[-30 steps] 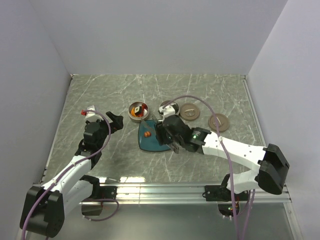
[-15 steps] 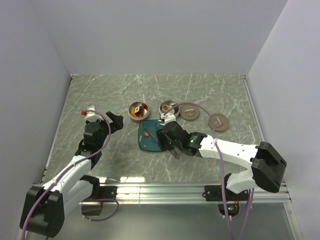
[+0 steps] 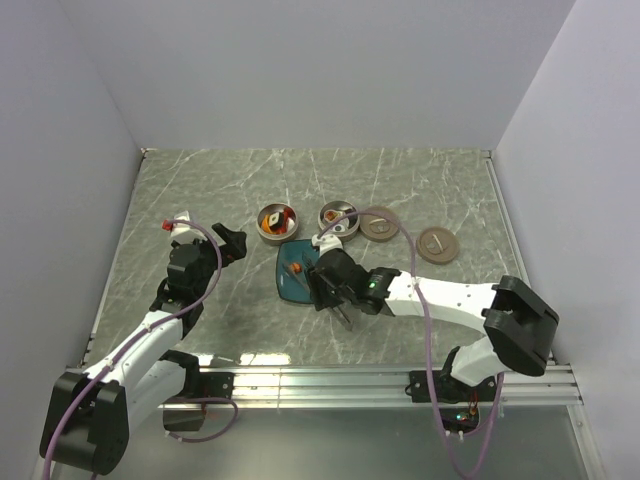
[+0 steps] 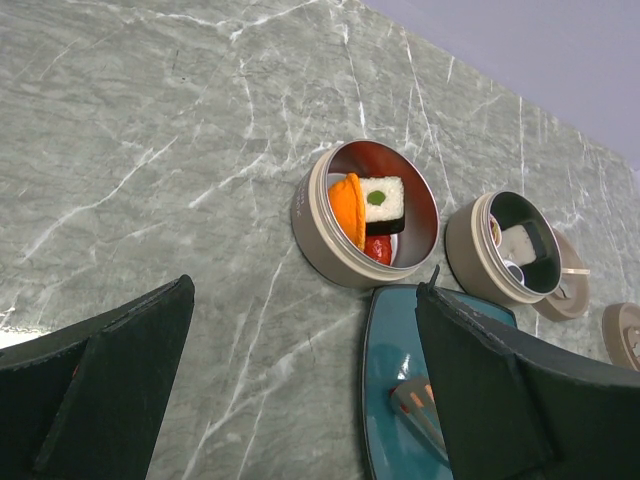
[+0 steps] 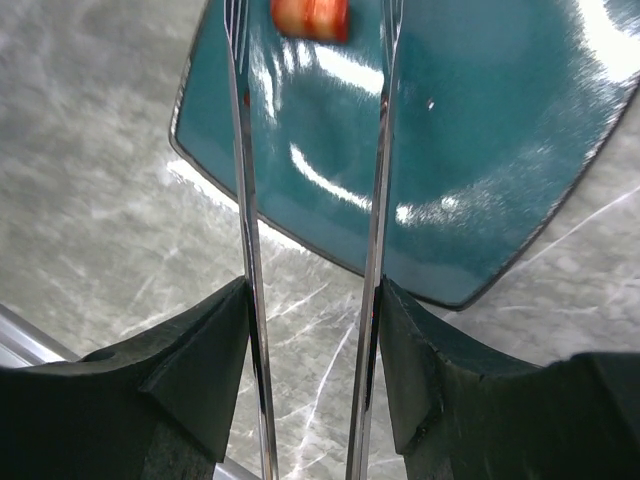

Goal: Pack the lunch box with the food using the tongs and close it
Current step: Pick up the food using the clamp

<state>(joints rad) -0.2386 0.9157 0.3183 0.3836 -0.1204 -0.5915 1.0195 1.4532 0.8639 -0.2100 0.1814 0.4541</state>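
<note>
My right gripper (image 5: 312, 305) is shut on the silvery tongs (image 5: 378, 200); each thin arm lies against one finger and the arms stand apart. The tongs' tips straddle an orange-red food piece (image 5: 310, 17) on the teal plate (image 5: 470, 180). From above, the right gripper (image 3: 328, 285) sits at the plate's near right edge, with the food piece (image 3: 298, 268) just ahead. The lunch box is two open round tins: one (image 4: 365, 213) with orange, white and red food, one (image 4: 512, 247) with white pieces. My left gripper (image 4: 305, 300) hangs open over bare table left of the plate (image 4: 388, 380).
Two round brown lids (image 3: 379, 224) (image 3: 438, 243) lie right of the tins (image 3: 277, 222) (image 3: 338, 216). White walls enclose the marbled table on three sides. A metal rail (image 3: 330, 380) runs along the near edge, and the right arm's purple cable loops over the lids.
The right arm has moved nearer, bringing the tongs down over the plate until their tips flank the orange-red piece. The left arm has not moved.
</note>
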